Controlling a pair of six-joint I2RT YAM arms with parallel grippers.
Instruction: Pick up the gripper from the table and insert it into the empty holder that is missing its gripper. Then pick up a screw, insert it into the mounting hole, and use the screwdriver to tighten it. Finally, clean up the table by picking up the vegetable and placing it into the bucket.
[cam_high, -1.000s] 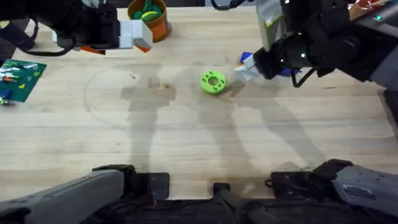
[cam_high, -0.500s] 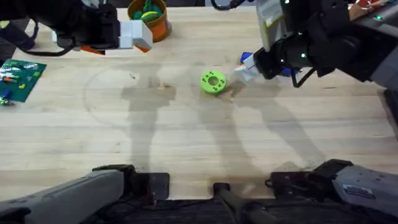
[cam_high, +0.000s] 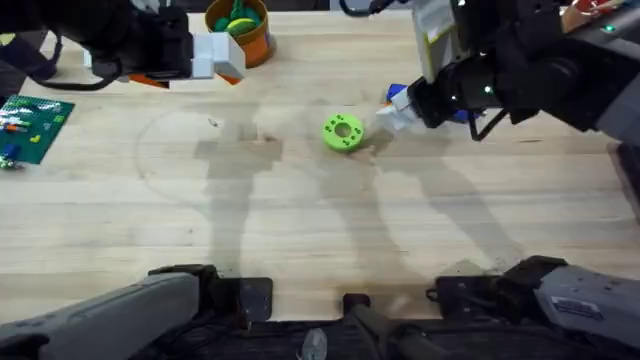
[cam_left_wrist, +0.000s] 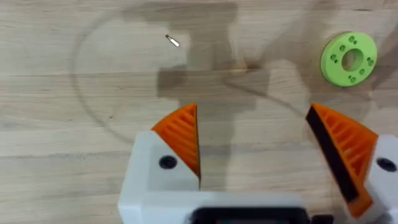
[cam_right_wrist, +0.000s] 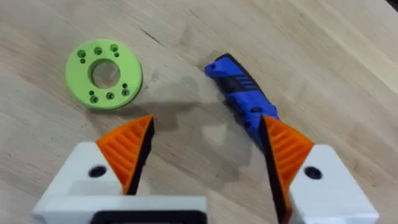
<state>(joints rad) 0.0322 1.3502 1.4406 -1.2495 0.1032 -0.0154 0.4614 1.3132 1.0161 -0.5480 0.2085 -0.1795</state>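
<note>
We see a matt, pale wood table (cam_right_wrist: 323, 74) with visible grain. The screwdriver (cam_right_wrist: 242, 99) looks like smooth blue plastic; the lime disc (cam_right_wrist: 104, 74) beside our right hand (cam_right_wrist: 205, 155) is matt plastic.

A broad stretch of bare wooden table (cam_high: 300, 220) lies open across the middle and near side. The lime green disc (cam_high: 343, 131) sits alone at centre, with the blue screwdriver (cam_right_wrist: 244, 93) close beside it under the right gripper (cam_right_wrist: 205, 155), whose fingers stand wide apart. A small screw (cam_left_wrist: 172, 41) lies on open wood. The orange bucket (cam_high: 240, 28) and a green circuit board (cam_high: 30, 125) occupy the far and left edges.
</note>
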